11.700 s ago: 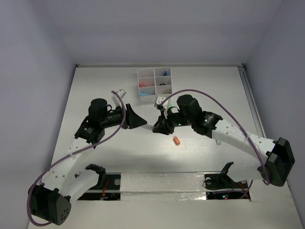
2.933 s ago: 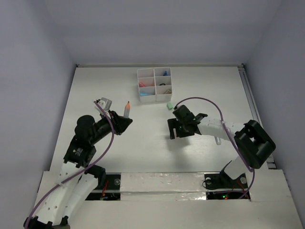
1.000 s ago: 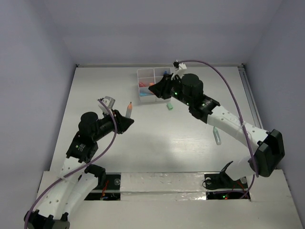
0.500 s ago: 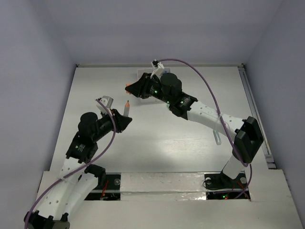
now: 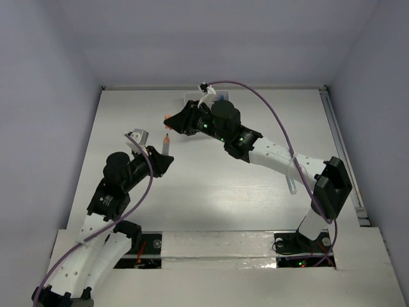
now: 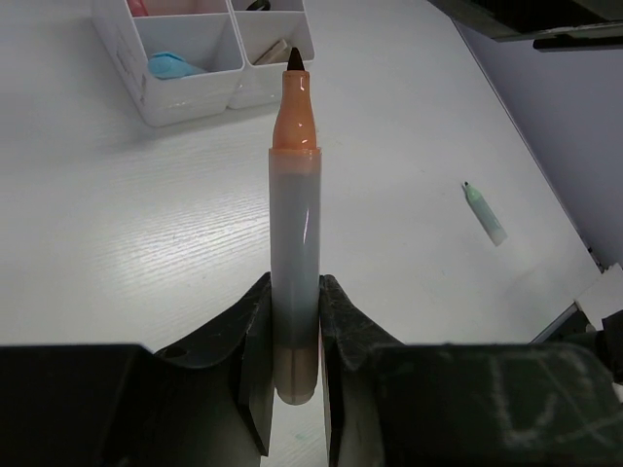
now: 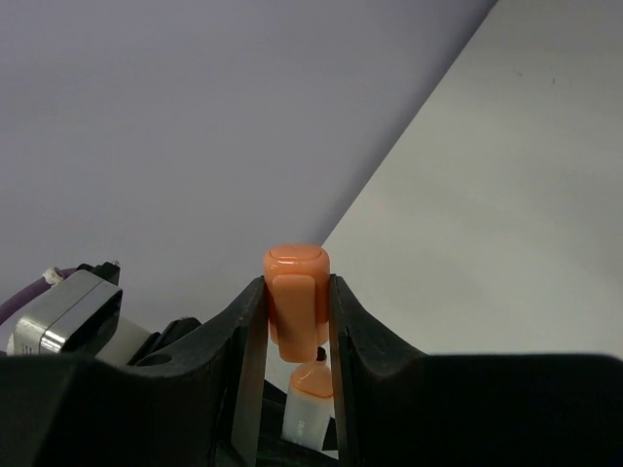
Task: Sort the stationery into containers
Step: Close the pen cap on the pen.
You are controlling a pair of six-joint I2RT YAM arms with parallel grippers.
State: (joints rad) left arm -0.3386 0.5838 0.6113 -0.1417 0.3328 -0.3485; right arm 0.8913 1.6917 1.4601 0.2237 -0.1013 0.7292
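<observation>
Marker, uncapped. Top external view: it is clamped by its rear end in the left gripper and held above the table, left of centre. Its long axis runs nearly straight away from the arm bases, with the tip leading. The right gripper is closed on an orange cap just beyond that tip and roughly in line with it. The organiser box is mostly hidden behind the right arm. A pale-green marker lies on the table well to the right. Left wrist view: the marker stands along the frame's vertical between narrow jaws pressed against its grey barrel. Its orange neck and black tip point towards the organiser box, where a light-blue piece lies in a near compartment. The pale-green marker lies flat on the table, its dark tip pointing away. Right wrist view: the orange cap sits gripped between both jaws, closed end towards the camera. The marker rises beneath it, neck and tip directed at the cap's lower rim. The tip has not yet entered the cap.
</observation>
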